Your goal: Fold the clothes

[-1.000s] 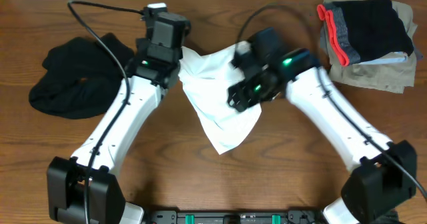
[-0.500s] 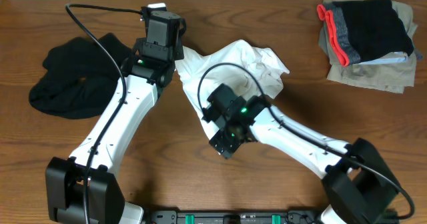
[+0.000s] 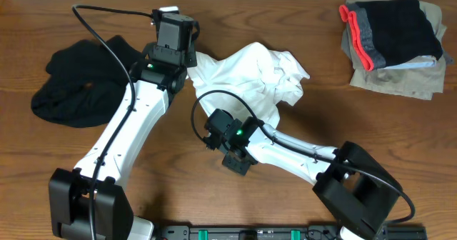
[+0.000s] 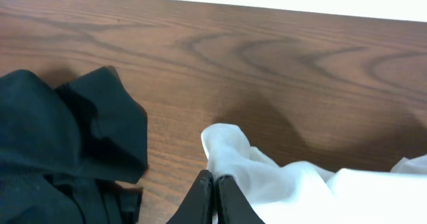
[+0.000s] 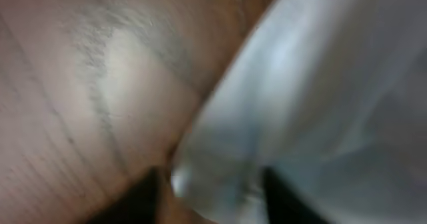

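The white T-shirt (image 3: 250, 72) lies crumpled at the middle back of the table. My left gripper (image 3: 189, 54) is shut on its left corner; in the left wrist view the closed gripper (image 4: 215, 184) pinches the white cloth (image 4: 300, 184). The black garment (image 3: 78, 83) lies bunched at the left, also visible beside the left fingers (image 4: 53, 144). My right gripper (image 3: 237, 161) is low over the shirt's near tip. Its view is blurred: the gripper (image 5: 210, 184) has its fingers apart with a fold of white cloth (image 5: 320, 84) between them, not clamped.
A stack of folded garments (image 3: 396, 43), grey with red-orange trim, black and khaki, sits at the back right corner. Bare wooden table (image 3: 357, 118) lies between it and the shirt. Cables loop over both arms.
The right gripper let go of the shirt's right side, swung down to the near tip and its jaws are narrowing round it. The shirt's right half slumped into folds. The left gripper has stayed put.
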Tool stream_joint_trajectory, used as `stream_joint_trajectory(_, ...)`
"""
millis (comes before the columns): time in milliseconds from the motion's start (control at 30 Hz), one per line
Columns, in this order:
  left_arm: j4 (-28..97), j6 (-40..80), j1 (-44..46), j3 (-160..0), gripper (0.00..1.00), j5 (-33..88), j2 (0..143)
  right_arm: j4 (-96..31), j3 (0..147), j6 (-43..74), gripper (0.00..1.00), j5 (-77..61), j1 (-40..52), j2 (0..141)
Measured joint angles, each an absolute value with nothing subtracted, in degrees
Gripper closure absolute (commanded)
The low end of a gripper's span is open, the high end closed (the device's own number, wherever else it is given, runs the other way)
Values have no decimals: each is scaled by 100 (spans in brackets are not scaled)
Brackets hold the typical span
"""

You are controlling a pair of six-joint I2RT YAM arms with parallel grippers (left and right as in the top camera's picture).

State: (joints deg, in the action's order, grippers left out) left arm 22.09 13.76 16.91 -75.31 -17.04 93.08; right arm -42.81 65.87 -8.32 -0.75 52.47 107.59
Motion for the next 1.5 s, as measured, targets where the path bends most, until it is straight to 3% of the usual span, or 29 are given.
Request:
stream_joint_trajectory(133,2241,1376,1691,-7531,94,-1704,9308,-4370,6587,-821,76,134,5245,10770)
stream_joint_trajectory(300,2274,1376,1691,-7531,94,-1704,9308,-4364,6587,-753,99,226,5229,10862)
stream_joint_trajectory(733,2268,1369,1684,-7531,94,-1813,9227,-4740,7004,-64,99,-27,4595,10851)
stream_joint_trajectory(1133,2351,1262,1308,-7531,94,-2038,7155,-5170,9039,108,99,-99,2390,9404)
stream_joint_trajectory(1500,2204,952,1284,-7531,94,-2220,6997,-5470,10108,-115,99,-478,934,9061)
